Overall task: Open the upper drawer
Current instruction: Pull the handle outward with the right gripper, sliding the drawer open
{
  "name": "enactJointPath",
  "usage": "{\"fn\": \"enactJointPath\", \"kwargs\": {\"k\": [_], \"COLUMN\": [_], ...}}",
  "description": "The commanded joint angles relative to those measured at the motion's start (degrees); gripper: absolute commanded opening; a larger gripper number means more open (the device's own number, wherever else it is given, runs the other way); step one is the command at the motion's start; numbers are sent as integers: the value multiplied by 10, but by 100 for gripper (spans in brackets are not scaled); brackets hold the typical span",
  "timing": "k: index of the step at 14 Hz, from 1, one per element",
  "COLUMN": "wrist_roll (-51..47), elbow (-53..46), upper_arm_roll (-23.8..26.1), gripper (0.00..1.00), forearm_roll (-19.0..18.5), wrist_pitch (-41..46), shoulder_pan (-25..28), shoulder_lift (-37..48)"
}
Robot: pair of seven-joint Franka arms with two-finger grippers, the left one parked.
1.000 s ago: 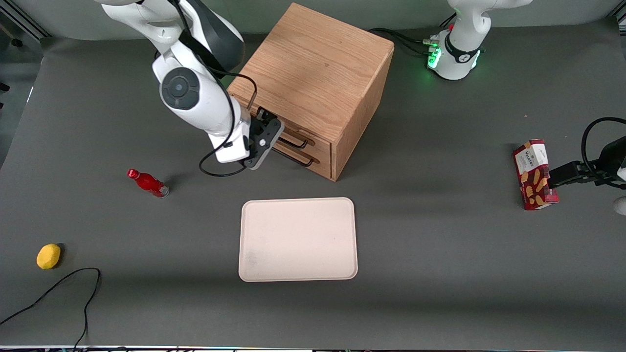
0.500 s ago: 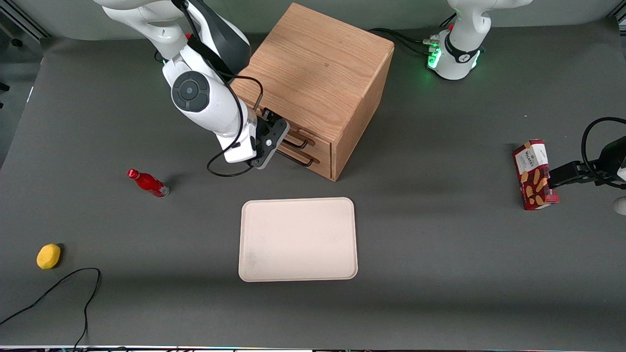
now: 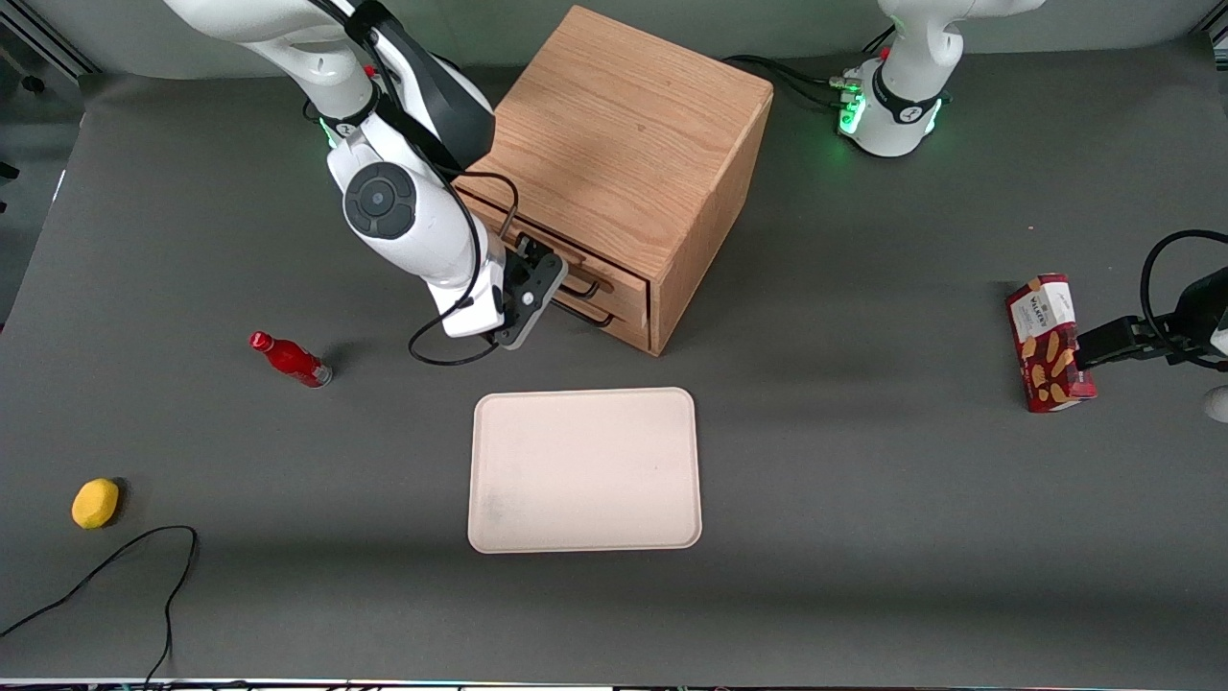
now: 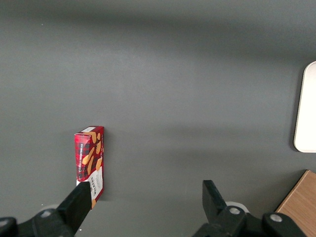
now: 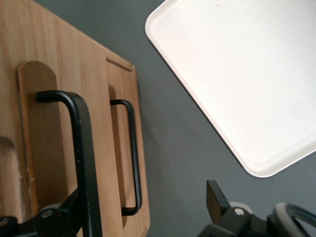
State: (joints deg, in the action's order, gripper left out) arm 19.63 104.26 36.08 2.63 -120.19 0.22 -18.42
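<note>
At the front face of the light oak cabinet point(image 3: 624, 163), the top drawer with its light oak front point(image 3: 576, 264) sits shut or close to it, just above the matching lower drawer point(image 3: 614, 321). The only sensible place to grab is its thin black wire bar handle point(image 5: 81, 158), since the flat wood front gives me nothing to pinch. I'd guess the drawer is a plain wooden box that's fairly light but drags a bit on its runners, and the bar looks stiff, smooth and probably slippery, so I want the fingers square across it and a straight pull. My right arm's black two-finger gripper point(image 3: 526, 288) is right up at the drawer fronts, fingers spread apart, and from the wrist camera one finger point(image 5: 59, 219) sits next to the upper bar while the other point(image 5: 217, 197) hangs well clear over the grey mat point(image 3: 863, 480). The lower drawer's handle point(image 5: 131, 153) is just beside it, nearer the pale cream tray point(image 5: 247, 74), so I have to watch I don't hook that one.
</note>
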Motion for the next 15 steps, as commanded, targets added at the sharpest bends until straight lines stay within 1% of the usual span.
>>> {"fn": "enactJointPath", "kwargs": {"k": [1, 2, 5, 8, 10, 12, 14, 15], "wrist_roll": [14, 14, 14, 13, 13, 12, 11, 12], "elbow": [-5, -5, -19, -37, -41, -41, -41, -41], "upper_arm_roll": [-23, -26, -57, -88, -106, -116, -121, -132], "gripper": [100, 100, 100, 100, 100, 100, 100, 100], "forearm_roll": [-13, -12, -11, -8, -8, -7, -8, -7], "wrist_pitch": [-30, -37, -58, -58, -85, -117, -119, -120], "shoulder_pan": [-3, -7, -8, -8, -9, -9, -10, -9], "shoulder_lift": [-6, -6, -6, -15, -18, -19, -22, -23]}}
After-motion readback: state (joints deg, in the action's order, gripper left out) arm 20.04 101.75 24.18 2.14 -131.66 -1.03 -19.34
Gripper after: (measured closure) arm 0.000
